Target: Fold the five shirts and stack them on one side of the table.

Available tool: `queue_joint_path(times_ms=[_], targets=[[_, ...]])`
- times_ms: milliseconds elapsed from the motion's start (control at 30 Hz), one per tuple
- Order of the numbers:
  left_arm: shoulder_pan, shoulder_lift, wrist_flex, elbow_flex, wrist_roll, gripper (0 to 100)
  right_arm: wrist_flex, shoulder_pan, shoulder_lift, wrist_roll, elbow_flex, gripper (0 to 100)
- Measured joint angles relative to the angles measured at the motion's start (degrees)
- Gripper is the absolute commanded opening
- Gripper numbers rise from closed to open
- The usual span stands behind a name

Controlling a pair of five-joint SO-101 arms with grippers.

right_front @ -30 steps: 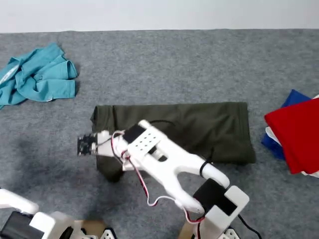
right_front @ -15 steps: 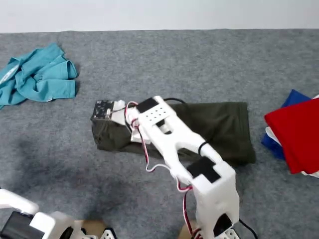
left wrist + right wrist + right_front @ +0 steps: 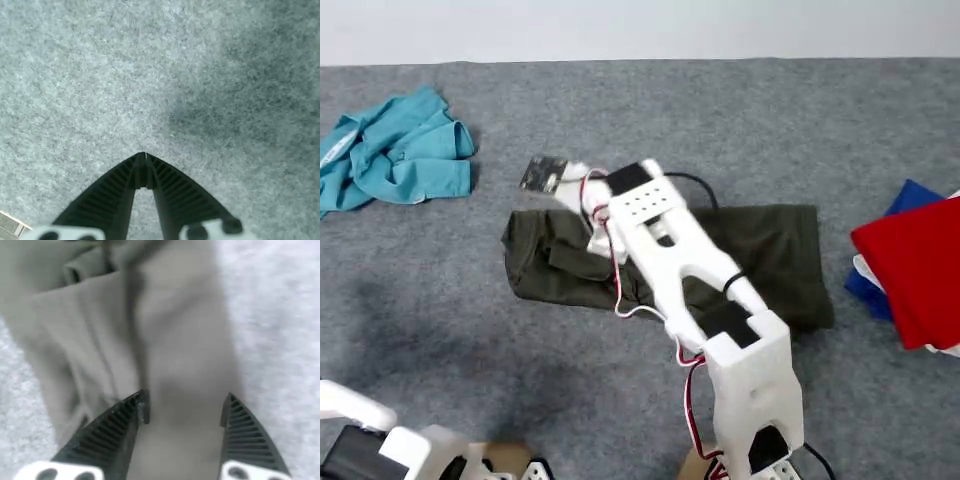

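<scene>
While the left gripper [image 3: 145, 159] hangs with its two black fingers pressed together tip to tip, it has only bare grey surface [image 3: 100, 70] beneath it, at the near left corner where that arm's base [image 3: 360, 425] sits. From the near edge the right arm [image 3: 720, 300] stretches out across the dark green shirt [image 3: 775, 260], which lies on the surface as a long band running left to right. The right gripper [image 3: 186, 399] stands open, its jaws spread wide over the left part of that shirt [image 3: 175, 330]. Green cloth fills the space between and below the fingers. One fingertip [image 3: 141, 399] lies close against a lengthwise crease, though I cannot tell whether it touches. Under and just nearer than this gripper the shirt's left end is rumpled and bunched, while the end away to its right lies flat and smooth.

Well apart to the right of the gripper, at the surface's edge, a red shirt [image 3: 910, 275] lies folded on top of a blue shirt [image 3: 912, 195], with a strip of white cloth [image 3: 865, 270] showing between them. Farther off, to the gripper's left, a teal shirt [image 3: 395, 150] lies crumpled in a loose heap, clear of the green one.
</scene>
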Motion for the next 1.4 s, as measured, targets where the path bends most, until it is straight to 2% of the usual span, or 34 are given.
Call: queue_joint_path(times_ms=[233, 467, 667, 833, 1133, 1400], targets=[[0.0, 0.0, 0.0, 0.0, 0.0, 0, 1.8, 3.1, 2.3, -0.4, -5.4, 23.2], [0.0, 0.0, 0.0, 0.0, 0.0, 0, 13.0, -3.3, 2.3, -0.4, -7.6, 1.0], [0.0, 0.0, 0.0, 0.0, 0.0, 0, 16.4, -8.4, 2.3, -0.4, -7.6, 1.7], [0.0, 0.0, 0.0, 0.0, 0.0, 0, 12.2, -10.0, 6.2, -0.4, -7.7, 1.8], [0.0, 0.0, 0.0, 0.0, 0.0, 0, -1.3, -4.0, 12.3, -0.4, -7.7, 1.8], [0.0, 0.0, 0.0, 0.0, 0.0, 0, 2.1, -2.1, 12.5, -0.4, -16.3, 2.1]])
